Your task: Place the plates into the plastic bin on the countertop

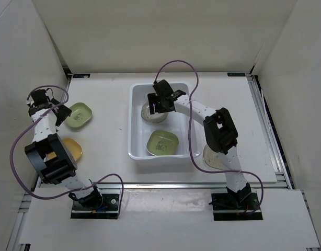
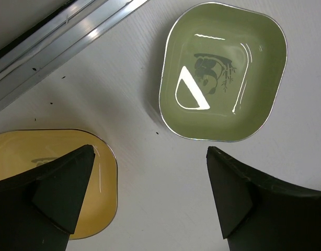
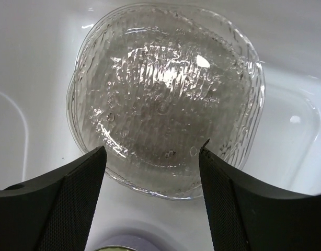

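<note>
Partly done: plastic bin (image 1: 133,120) held two plates (image 1: 162,143); green plate (image 1: 78,115), yellow plate (image 1: 72,149) by left edge, clear plate (image 1: 213,159) near front edge outstanding. Left gripper (image 2: 150,193), right gripper (image 3: 152,198) gaped empty.

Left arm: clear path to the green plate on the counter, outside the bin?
Probably yes. The left gripper is open above the countertop, with the green plate just ahead of its fingertips. Nothing lies on or over that plate; the yellow plate sits off to one side, apart from it.
</note>
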Available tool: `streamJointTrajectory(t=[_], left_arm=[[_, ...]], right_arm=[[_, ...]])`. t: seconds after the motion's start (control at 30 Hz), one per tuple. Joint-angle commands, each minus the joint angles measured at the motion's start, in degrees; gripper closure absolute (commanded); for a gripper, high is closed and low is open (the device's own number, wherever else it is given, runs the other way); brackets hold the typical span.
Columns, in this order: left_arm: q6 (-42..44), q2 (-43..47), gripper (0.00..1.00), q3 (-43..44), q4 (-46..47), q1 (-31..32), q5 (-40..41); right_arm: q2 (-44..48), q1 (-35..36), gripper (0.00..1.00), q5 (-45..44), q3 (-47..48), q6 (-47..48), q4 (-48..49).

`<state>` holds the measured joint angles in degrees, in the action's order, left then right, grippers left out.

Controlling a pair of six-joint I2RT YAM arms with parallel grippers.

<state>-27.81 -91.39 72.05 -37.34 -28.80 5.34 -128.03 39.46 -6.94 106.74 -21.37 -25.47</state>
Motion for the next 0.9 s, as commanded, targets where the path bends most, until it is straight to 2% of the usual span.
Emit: streamJointTrajectory(t=[0.0, 0.17, 0.3, 0.37, 0.53, 0.67, 0.87], left_arm=[[0.74, 0.43, 0.01, 2.22, 0.08, -0.38, -0.68], [1.88, -1.41, 0.01, 1.87, 0.08, -0.73, 0.11], [1.97, -4.49, 0.01, 1.6, 1.83, -2.57, -3.66], [2.5, -5.63, 0.01, 1.43, 4.28, -2.49, -8.13], [2.68, -6.16, 0.01, 0.81, 8.86, -2.84, -10.96], [2.06, -8.43, 0.02, 0.72, 11.32, -2.67, -9.91], [0.92, -14.41, 0.11, 2.39, 11.68, -2.32, -7.28]], right_arm=[[1.45, -0.79, 0.25, -1.49, 2.77, 0.97, 0.86], [5.41, -0.79, 0.23, -2.55, 1.9, 3.26, 2.27], [10.59, -2.19, 0.22, -0.8, -2.05, 3.08, 4.38], [13.76, -2.9, 0.21, 0.43, -4.95, 2.38, 5.08], [18.15, -3.95, 0.21, 0.61, -8.47, 2.73, 5.79], [20.45, -4.3, 0.2, -0.18, -10.93, 2.73, 5.44], [24.66, -5.36, 0.19, -1.06, -14.71, 2.03, 5.96]])
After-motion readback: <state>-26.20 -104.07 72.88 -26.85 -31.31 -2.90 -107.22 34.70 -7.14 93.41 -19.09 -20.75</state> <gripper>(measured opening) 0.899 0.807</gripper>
